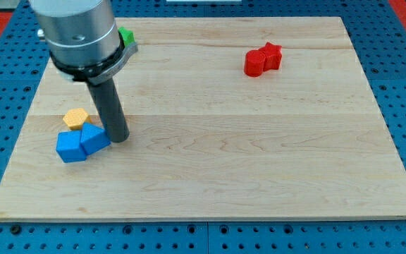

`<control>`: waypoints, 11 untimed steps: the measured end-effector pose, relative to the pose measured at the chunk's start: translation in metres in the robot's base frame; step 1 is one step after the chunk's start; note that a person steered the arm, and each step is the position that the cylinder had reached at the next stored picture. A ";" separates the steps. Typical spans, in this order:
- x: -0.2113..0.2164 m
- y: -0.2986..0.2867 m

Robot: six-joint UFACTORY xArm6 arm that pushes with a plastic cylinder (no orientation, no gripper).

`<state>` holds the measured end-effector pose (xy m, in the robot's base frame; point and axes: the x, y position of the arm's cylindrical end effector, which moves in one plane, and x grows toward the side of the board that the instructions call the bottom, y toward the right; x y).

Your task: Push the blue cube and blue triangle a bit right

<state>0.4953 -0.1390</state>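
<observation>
Two blue blocks lie together at the view's lower left: the blue cube (69, 147) on the left and the blue triangle (95, 138) touching its right side. My tip (118, 136) stands on the board just right of the blue triangle, touching it or nearly so. The dark rod rises from there to the grey arm body at the view's top left.
A yellow block (76, 118) sits just above the blue pair, touching them. A green block (126, 35) peeks out behind the arm body at the top left. Two red blocks lie together at the upper right. The wooden board (259, 176) ends near the blue blocks' left.
</observation>
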 end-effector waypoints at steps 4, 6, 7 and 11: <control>0.122 -0.011; 0.097 -0.099; 0.073 -0.123; -0.013 -0.070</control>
